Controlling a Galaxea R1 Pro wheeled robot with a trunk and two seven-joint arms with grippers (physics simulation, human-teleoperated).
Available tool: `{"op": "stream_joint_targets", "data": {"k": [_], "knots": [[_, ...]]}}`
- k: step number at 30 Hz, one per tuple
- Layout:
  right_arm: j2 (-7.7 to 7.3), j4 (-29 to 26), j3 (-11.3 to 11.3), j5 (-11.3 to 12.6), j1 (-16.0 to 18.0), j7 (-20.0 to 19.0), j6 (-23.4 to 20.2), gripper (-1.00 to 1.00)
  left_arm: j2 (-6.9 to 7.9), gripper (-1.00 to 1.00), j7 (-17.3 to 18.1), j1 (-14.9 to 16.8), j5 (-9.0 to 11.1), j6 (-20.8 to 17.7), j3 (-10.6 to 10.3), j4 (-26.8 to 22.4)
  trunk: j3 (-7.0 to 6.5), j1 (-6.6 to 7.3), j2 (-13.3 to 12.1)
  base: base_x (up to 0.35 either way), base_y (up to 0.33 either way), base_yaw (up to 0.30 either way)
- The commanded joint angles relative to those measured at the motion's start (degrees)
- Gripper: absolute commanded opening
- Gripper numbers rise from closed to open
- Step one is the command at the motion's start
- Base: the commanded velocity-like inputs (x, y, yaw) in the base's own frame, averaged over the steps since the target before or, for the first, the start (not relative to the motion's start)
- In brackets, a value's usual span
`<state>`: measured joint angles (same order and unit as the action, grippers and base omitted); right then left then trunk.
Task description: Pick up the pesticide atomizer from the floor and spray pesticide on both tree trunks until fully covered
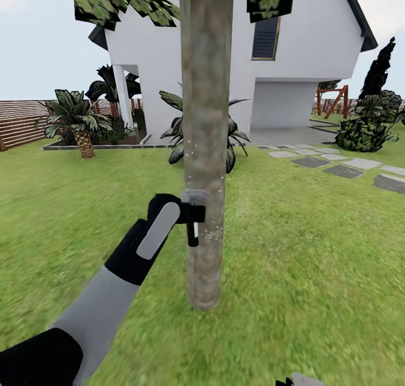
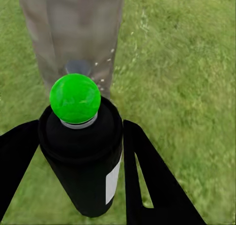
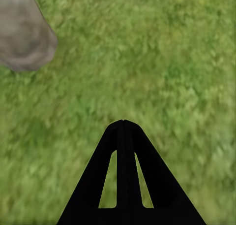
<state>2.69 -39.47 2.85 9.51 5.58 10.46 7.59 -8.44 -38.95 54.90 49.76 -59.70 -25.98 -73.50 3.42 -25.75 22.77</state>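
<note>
The left gripper (image 2: 78, 151) was closed on the pesticide atomizer (image 2: 81, 156), with one black finger pressed on each side of its dark body. The bottle had a bright green round top and a small white label. Its top pointed at the tree trunk (image 2: 73, 33), which stood just past it. In the head view the left gripper (image 1: 188, 214) held the atomizer (image 1: 194, 217) right up against the tree trunk (image 1: 205, 149), well above the grass. Tiny white specks of pesticide (image 1: 211, 234) dotted the bark beside the bottle.

The right gripper (image 3: 124, 124) had its two fingers pressed flat together, with nothing between them. It hung over the lawn (image 3: 162, 62), near the foot of the tree trunk (image 3: 22, 35).

Behind the trunk stood a white house (image 1: 292, 65).
</note>
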Motion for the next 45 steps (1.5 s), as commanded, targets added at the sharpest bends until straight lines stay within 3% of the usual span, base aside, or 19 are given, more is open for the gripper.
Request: {"op": "stream_joint_targets", "data": {"k": [1,6,9,15,32,37,45], "knots": [[0.03,0.0,0.05,0.6,0.04,-0.05,0.3,-1.0,0.04,-1.0,-0.61,-0.62,-0.12,0.06,-0.4,-0.05,0.11,-0.03,0.15,0.0,0.0,0.0],[0.04,-0.07,0.05,0.53,0.04,-0.07,0.32,-1.0,0.34,-1.0,-0.27,-7.04,-0.31,4.58,-3.02,0.11,0.11,-0.03,0.15,0.0,0.0,0.0],[0.04,-0.08,0.05,0.52,0.04,-0.07,0.32,-1.0,0.85,-1.0,-0.18,-10.03,-0.51,6.21,-3.37,0.24,0.11,-0.03,0.15,0.0,0.0,0.0],[0.04,-0.08,0.05,0.51,0.02,-0.08,0.32,-1.0,2.01,-1.0,-0.01,-13.12,-0.7,9.33,-3.51,1.5,0.11,-0.03,0.15,0.0,0.0,0.0],[0.04,-0.08,-0.03,0.51,0.03,-0.08,0.4,-1.0,2.68,-1.0,-0.07,-14.38,-0.79,10.85,-3.49,2.03,0.11,-0.03,0.15,0.0,0.0,0.0],[0.04,-0.08,-0.04,0.51,0.02,-0.11,0.4,-1.0,4.03,-1.0,-0.08,-14.84,-0.72,12.68,-3.46,2.04,0.11,-0.03,0.15,0.0,0.0,0.0],[0.04,-0.08,-0.04,0.51,0.01,-0.12,0.4,-1.0,4.22,-1.0,0.1,-14.9,-0.49,12.52,-2.88,1.21,0.11,-0.03,0.15,0.0,0.0,0.0]]}}
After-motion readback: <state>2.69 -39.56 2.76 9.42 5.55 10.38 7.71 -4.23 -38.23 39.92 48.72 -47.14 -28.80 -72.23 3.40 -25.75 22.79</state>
